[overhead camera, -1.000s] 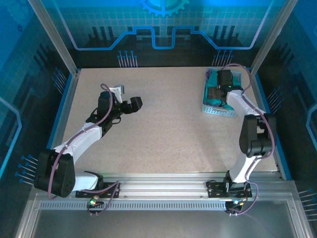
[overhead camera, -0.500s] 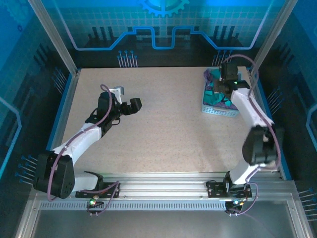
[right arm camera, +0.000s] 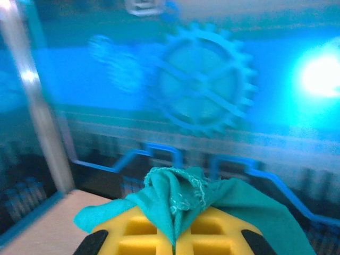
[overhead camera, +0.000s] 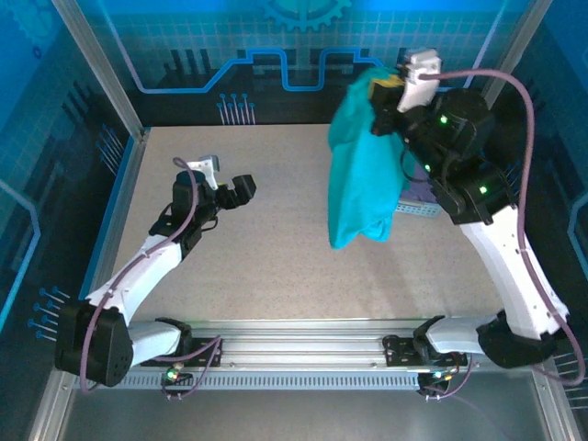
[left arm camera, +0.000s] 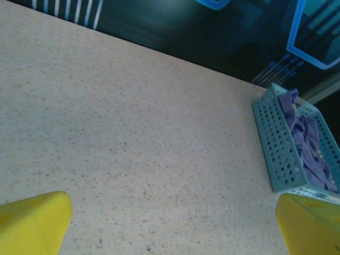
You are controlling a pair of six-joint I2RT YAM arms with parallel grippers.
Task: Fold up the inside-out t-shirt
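Upper right, right hand point(overhead camera: 384, 92) pinches the t-shirt point(overhead camera: 363, 175) by a thin bunch; it may slip; left hand point(overhead camera: 241, 190) spread.

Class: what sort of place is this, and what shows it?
Probably a robot lab cell: the left arm and right arm bolted to a metal rail, a speckled table walled by gear-printed blue panels, the right tool holding a teal t-shirt.
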